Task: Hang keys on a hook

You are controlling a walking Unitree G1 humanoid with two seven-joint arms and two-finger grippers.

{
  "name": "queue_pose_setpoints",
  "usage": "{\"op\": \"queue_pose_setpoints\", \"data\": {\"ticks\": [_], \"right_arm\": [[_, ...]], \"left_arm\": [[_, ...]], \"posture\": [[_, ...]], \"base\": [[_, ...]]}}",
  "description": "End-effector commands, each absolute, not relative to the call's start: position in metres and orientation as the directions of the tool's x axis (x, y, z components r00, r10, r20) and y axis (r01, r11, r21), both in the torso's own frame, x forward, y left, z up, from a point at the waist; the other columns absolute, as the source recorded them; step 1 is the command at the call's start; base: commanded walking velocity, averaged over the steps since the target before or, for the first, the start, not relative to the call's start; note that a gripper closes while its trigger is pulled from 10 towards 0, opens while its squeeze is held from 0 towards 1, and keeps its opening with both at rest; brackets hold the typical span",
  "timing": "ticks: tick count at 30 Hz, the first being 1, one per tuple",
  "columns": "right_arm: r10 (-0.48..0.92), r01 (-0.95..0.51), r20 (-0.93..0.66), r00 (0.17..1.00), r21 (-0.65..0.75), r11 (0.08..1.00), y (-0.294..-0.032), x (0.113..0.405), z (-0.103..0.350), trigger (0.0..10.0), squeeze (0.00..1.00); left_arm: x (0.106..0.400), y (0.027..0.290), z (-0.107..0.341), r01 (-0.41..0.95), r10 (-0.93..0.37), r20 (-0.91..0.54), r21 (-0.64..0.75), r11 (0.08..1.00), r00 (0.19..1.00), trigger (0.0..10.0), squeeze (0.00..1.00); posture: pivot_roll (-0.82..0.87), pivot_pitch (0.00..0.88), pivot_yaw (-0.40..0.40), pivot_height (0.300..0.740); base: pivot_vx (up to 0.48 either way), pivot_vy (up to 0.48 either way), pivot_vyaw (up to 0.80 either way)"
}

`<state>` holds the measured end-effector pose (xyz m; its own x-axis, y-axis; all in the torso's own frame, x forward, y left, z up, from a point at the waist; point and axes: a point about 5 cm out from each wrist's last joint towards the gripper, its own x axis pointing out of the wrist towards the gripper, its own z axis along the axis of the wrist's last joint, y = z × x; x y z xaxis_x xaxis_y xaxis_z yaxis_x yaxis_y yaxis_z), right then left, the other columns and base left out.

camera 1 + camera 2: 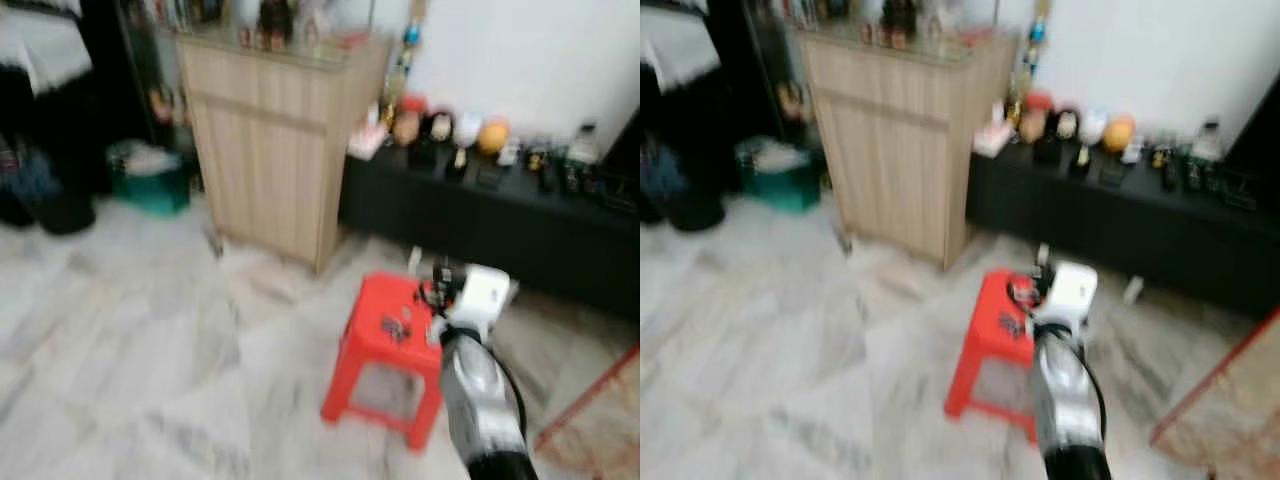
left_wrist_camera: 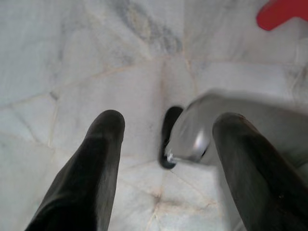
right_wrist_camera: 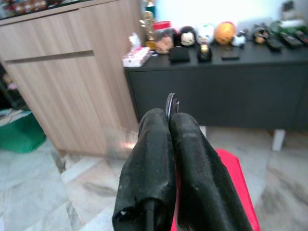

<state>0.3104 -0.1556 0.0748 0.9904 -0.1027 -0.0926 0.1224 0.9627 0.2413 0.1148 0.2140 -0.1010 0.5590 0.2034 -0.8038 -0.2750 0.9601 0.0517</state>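
The right claw (image 3: 168, 130) is pressed together on a metal key ring (image 3: 171, 103) that peeks out above its fingertips — so the keys are already in hand, held over the red stool (image 1: 385, 350). The left claw (image 2: 166, 144) hangs idle with its fingers apart above the marble floor (image 1: 120, 330). The carrying step seems under way; no hook can be made out, so the next move calls for finding one, perhaps near the wooden cabinet (image 1: 270, 140).

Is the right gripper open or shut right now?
Shut. In the right wrist view its fingers press together, a metal key ring sticking out at the tips, over the red stool.
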Motion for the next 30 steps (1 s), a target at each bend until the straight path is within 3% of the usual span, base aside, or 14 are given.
{"op": "queue_pose_setpoints", "data": {"ticks": [1, 12, 30], "right_arm": [[-0.065, 0.091, -0.11, 0.992, 0.251, 0.964, -0.152, 0.313, 0.074, 10.0, 0.0], [-0.086, 0.102, -0.071, 0.994, 0.269, 0.958, -0.148, 0.319, 0.08, 10.0, 0.0], [-0.204, 0.219, -0.079, 0.976, 0.327, 0.919, -0.17, 0.318, 0.077, 10.0, 0.0]], "left_arm": [[0.124, 0.213, -0.098, -0.259, 0.202, -0.79, 0.056, 0.964, 0.579, 10.0, 0.0], [0.12, 0.217, -0.099, -0.243, 0.209, -0.792, 0.08, 0.967, 0.573, 10.0, 0.0], [0.111, 0.274, -0.085, -0.271, 0.243, -0.781, 0.099, 0.958, 0.576, 10.0, 0.0]], "posture": [[0.04, 0.0, -0.1, 0.74], [0.1, 0.0, -0.115, 0.74], [0.08, 0.0, -0.102, 0.74]], "base": [[0.0, 0.0, 0.0], [0.0, 0.0, 0.0], [0.0, -0.061, 0.0]]}}
